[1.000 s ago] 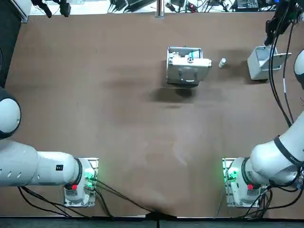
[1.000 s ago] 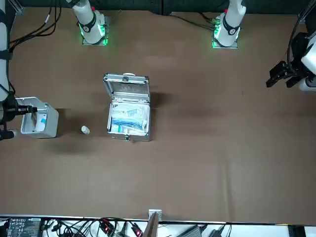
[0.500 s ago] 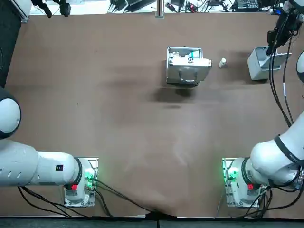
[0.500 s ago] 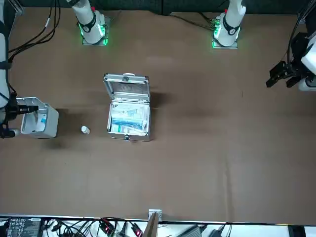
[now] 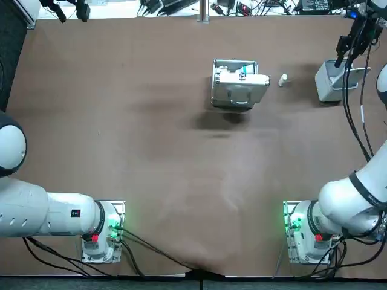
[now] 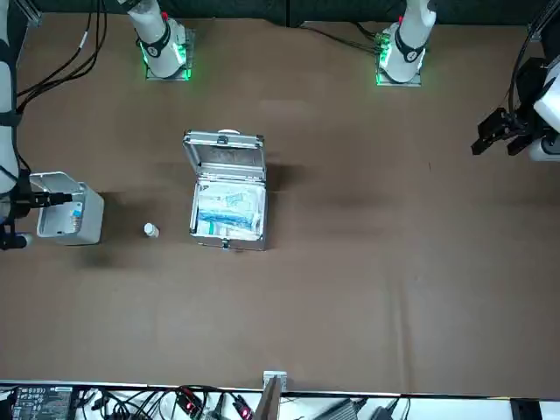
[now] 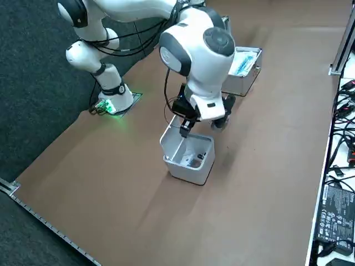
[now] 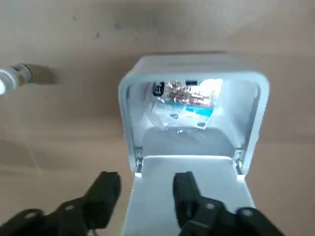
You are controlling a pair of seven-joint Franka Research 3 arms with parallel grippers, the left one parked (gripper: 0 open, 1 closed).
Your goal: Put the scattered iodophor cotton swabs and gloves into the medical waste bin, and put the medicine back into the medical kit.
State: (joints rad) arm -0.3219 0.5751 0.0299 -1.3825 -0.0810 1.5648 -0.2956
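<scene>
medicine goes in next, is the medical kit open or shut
Open: the medical kit has its lid raised, packets showing inside. The right pincer hovers open above the waste bin.

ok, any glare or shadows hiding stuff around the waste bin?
Right wrist view: glare inside the waste bin washes out its contents; the open right gripper hovers over its lid. Top view: medical kit throws a soft shadow toward the robot; medicine bottle shows plainly beside it.

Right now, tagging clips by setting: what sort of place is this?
Probably a robotics lab: arms bolted to a table, cables along its edge, right gripper open above the waste bin.
</scene>
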